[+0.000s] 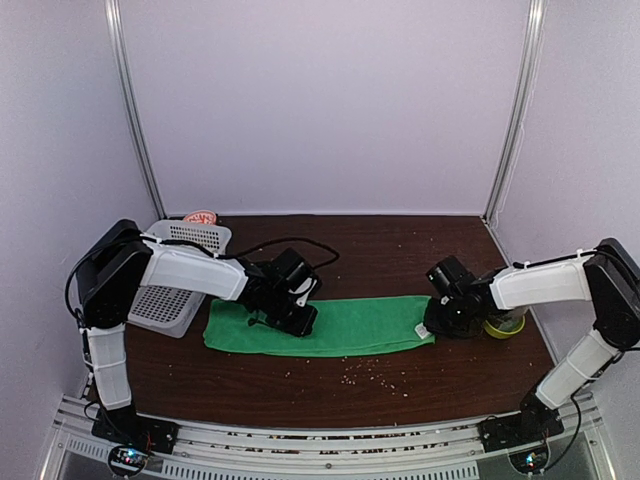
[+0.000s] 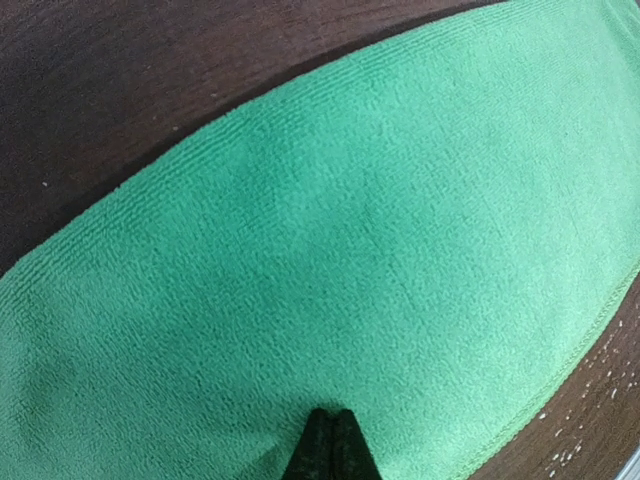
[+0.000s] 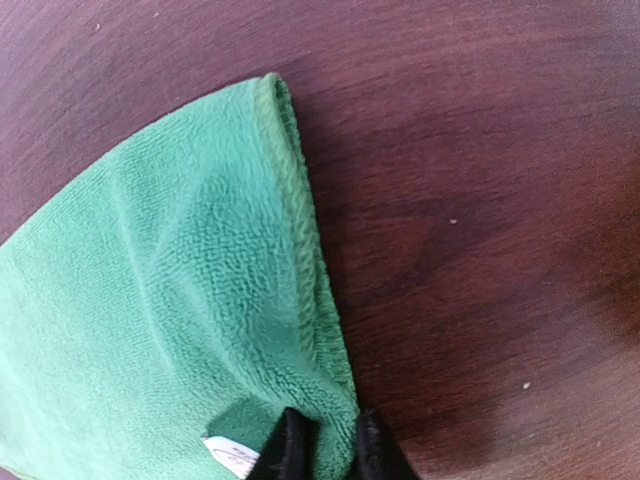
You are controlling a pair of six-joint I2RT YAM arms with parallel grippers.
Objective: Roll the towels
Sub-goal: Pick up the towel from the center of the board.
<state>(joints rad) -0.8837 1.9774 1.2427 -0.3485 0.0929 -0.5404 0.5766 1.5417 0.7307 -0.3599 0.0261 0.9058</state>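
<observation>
Across the table (image 1: 400, 250) the towel (image 1: 370, 325) was laid as a long strip, ready for rolling. Its right corner was pinched by the right gripper (image 3: 327, 445); the left gripper (image 2: 330, 440), shut, was pressed on it, probably as anchor

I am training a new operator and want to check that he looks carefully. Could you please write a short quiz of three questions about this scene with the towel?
1. True or false: the green towel lies inside the white basket.
2. Where on the towel is the right end effector? A) its left end B) its middle C) its right end, beside the white label
3. Fill in: the left end effector is ___ (open or shut).
Key: 1 false, it lies on the table; 2 C; 3 shut.
</observation>
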